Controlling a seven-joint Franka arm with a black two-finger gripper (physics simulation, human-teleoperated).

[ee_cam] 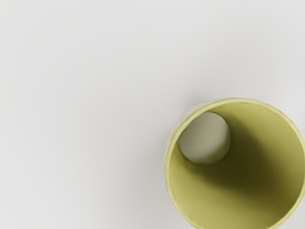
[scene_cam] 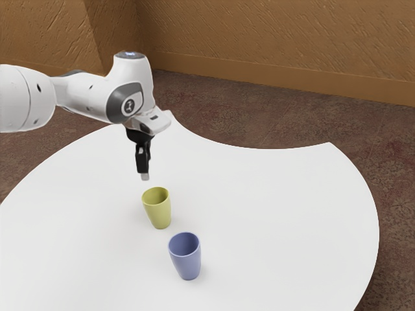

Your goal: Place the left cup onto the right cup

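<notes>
Gripper (scene_cam: 143, 170) hangs empty over the table (scene_cam: 279, 207); how wide it stands cannot be told. Yellow cup (scene_cam: 157, 207) upright just below, 5 o'clock; blue cup (scene_cam: 185, 255) beyond it, 5 o'clock again.

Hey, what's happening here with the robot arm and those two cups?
The arm's gripper hangs just above the yellow-green cup, holding nothing. That cup stands upright and empty on the white table. The blue cup stands upright next to it, a little apart and nearer the exterior camera. Neither cup has been lifted or stacked yet.
</notes>
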